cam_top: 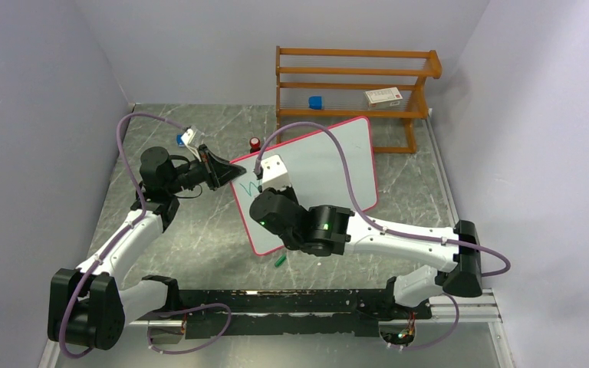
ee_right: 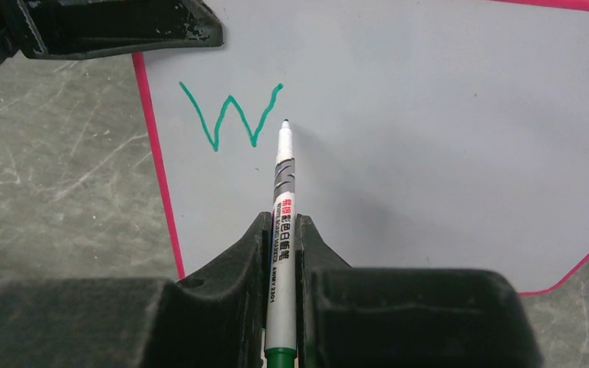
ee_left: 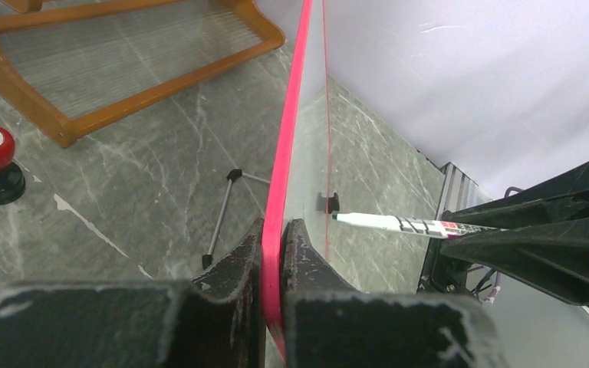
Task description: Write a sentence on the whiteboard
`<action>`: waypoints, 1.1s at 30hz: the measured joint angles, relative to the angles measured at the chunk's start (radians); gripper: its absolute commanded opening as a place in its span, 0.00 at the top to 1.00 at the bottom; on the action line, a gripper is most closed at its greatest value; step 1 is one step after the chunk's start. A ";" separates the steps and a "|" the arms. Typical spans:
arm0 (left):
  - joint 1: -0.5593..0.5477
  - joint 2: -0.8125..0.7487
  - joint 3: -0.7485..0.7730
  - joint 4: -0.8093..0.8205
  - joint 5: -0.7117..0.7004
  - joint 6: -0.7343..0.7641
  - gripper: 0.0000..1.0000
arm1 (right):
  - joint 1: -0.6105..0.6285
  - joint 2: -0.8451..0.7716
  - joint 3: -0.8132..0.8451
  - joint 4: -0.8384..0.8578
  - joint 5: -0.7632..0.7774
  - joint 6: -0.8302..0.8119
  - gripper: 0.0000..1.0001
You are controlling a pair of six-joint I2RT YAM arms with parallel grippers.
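Marker point(ee_right: 282, 199) in right gripper point(ee_right: 282, 226) points at whiteboard point(ee_right: 429, 138); left gripper point(ee_left: 276, 234) clamps frame.

We've got the whiteboard point(cam_top: 326, 161) sitting askew mid-desk point(cam_top: 199, 253), pink frame all round. L gripper point(cam_top: 228, 172) pinched on its left edge. R gripper point(cam_top: 262, 186) over the board's left part, fingers hidden under the wrist cam. Green scribble point(cam_top: 248, 186) just beside it. Small green cap point(cam_top: 280, 261) on the desk near the board's bottom corner. Wooden rack point(cam_top: 353, 77) at the back w/ a blue block point(cam_top: 316, 102) and white box point(cam_top: 383, 96).
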 measured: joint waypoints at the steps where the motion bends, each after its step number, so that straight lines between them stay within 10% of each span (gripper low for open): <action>1: -0.001 0.000 0.001 -0.002 0.000 0.000 0.95 | 0.000 0.002 -0.003 -0.001 0.000 0.003 1.00; 33: -0.002 0.000 0.002 -0.005 -0.002 0.000 0.95 | -0.011 0.062 -0.009 -0.012 0.038 0.037 1.00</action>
